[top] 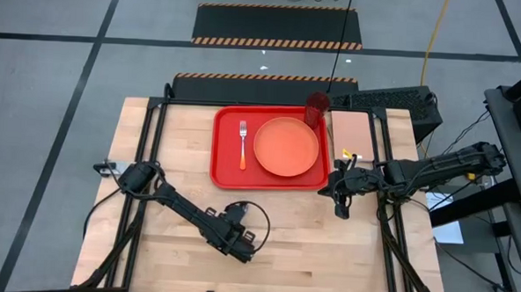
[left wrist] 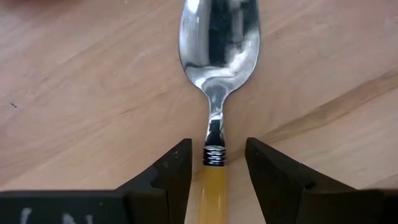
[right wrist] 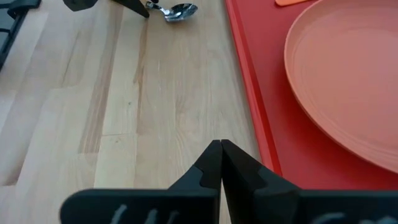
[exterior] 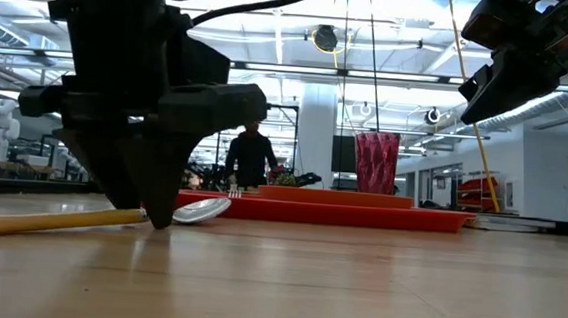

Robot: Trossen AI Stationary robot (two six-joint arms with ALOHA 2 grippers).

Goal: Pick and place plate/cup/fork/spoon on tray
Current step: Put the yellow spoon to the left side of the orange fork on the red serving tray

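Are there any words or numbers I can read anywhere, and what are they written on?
No words or numbers can be read here.
White marks on the left gripper body: cut off by the picture's edge, unreadable.
White marks on the right gripper body: cut off too, unreadable.
The tray, plate, cup, fork and spoon carry no writing.

A pale wooden plank counter (top: 283, 226) stands on a grey concrete floor (top: 52, 84) marked with black lines and two black mats edged in orange-black hazard stripes (top: 277, 27). Beyond it, ceiling lights brighten a large hall where a person (exterior: 250, 157) stands.
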